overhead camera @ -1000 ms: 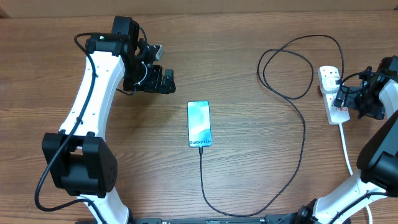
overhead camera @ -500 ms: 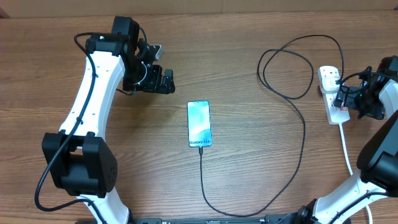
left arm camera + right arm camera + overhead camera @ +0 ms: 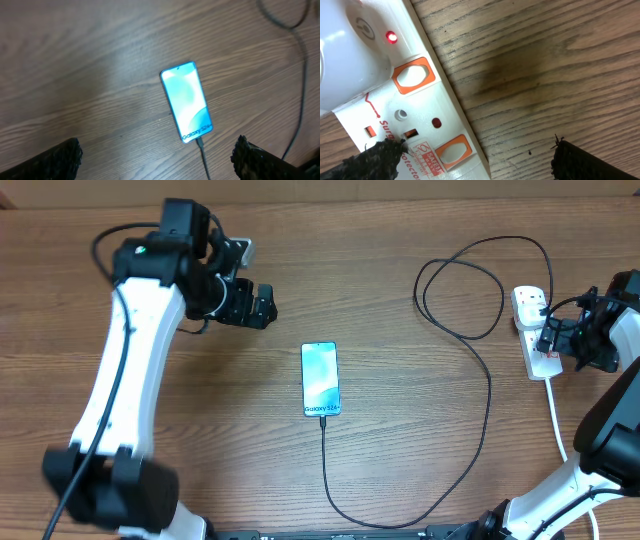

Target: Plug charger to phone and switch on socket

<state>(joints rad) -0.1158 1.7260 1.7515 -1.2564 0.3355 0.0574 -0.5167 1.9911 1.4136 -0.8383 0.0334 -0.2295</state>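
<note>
CAUTION: The right hand (image 3: pixel 562 340) hangs spread just over the socket (image 3: pixel 533 330) at the right edge of the tabletop (image 3: pixel 400 260). A careless sweep may snag the charger (image 3: pixel 489 395) and pull its tip off the central phone (image 3: pixel 320 379). The left hand (image 3: pixel 266 306) is spread and empty, well apart

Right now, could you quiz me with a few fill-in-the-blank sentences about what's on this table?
1. The phone shows the words Galaxy ___ on its lit screen.
2. The small tip of the charger is plugged into the ___.
3. A small ___ light glows on the socket.

Missing words: S24; phone; red.
</note>
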